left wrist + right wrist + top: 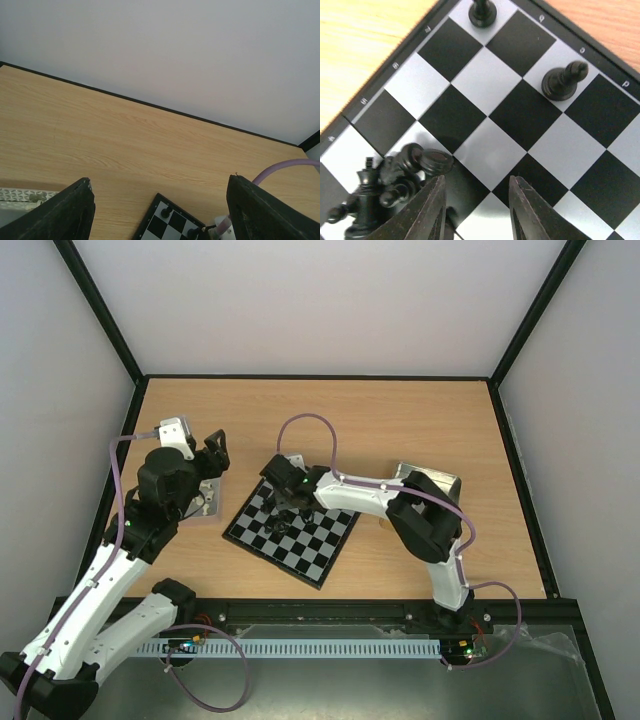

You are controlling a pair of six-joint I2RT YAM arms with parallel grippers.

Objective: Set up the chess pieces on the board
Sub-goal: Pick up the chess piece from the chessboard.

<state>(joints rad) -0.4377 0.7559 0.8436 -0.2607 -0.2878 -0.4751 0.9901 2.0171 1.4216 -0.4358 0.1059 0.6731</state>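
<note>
The board (310,540) lies tilted on the wooden table, and its corner shows in the left wrist view (150,227). My right gripper (283,506) hovers low over its far-left part, open and empty (476,200). In the right wrist view two black chess pieces stand upright on light squares, one at the top edge (482,12) and one further right (562,80). A heap of several fallen pieces (390,185) lies just left of my left finger. My left gripper (215,453) is open and empty above the table left of the board (159,210).
A metal tray (205,502) lies under the left arm, left of the board. Another metal tray (440,482) sits behind the right arm. The table has a black rim and white walls around it.
</note>
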